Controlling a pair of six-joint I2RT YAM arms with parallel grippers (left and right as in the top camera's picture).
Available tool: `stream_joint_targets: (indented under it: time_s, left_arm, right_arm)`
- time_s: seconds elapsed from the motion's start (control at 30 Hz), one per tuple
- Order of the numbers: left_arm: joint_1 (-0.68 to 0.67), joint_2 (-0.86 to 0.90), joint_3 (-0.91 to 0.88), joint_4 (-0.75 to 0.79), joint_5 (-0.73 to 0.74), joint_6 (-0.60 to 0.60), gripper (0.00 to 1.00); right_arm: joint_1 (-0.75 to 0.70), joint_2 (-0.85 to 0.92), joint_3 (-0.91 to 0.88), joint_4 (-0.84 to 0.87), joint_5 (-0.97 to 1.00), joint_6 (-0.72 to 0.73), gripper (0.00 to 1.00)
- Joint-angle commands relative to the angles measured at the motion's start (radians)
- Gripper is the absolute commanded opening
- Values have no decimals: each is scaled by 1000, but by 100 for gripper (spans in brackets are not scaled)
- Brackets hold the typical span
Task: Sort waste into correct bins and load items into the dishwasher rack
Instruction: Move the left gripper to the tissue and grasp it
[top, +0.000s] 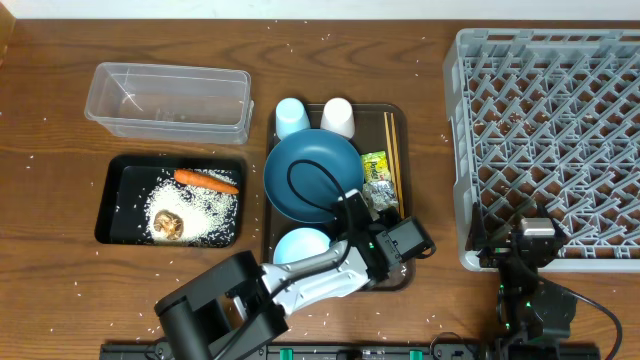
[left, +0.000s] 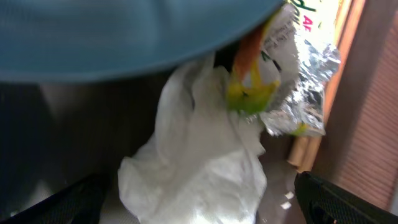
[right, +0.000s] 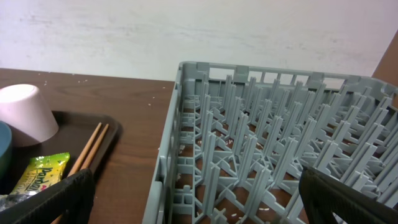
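A crumpled white napkin lies on the brown serving tray, beside the yellow-green snack wrapper and under the edge of the blue plate. My left gripper is open, one finger on each side of the napkin without closing on it. Seen from overhead, the left gripper hides the napkin. The chopsticks, light blue cup, whitish cup and bowl also rest on that tray. My right gripper hangs open and empty over the near edge of the grey dishwasher rack.
The black tray holds the carrot, rice and a brown lump. The clear tub stands behind it. Stray rice grains dot the wooden table. The rack fills the right side.
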Motion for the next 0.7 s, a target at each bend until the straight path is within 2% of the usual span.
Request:
stream_joint_targets:
  time_s: [0.0,0.23,0.3,0.47,0.6,0.67]
  left_arm:
    - [0,19,-4,2,-39,16,98]
    - [0,19,-4,1,-39,16,99]
    - [0,19,-4,0,-37,16,94]
    - [0,19,-4,0,-34,16,70]
    - [0,19,-4,0,-35,16,64]
    - [0,20,-4,0,-35,16,54]
  right_arm:
    - [10,-2,-2,-4,7,2,99]
    - [10,-2,-2,-4,7,2,99]
    - [10,-2,-2,-4,6,2,99]
    - [10,-2,-2,-4,7,2,99]
    - [10,-2,-2,-4,7,2,99]
    - [10,-2,-2,-4,7,2,99]
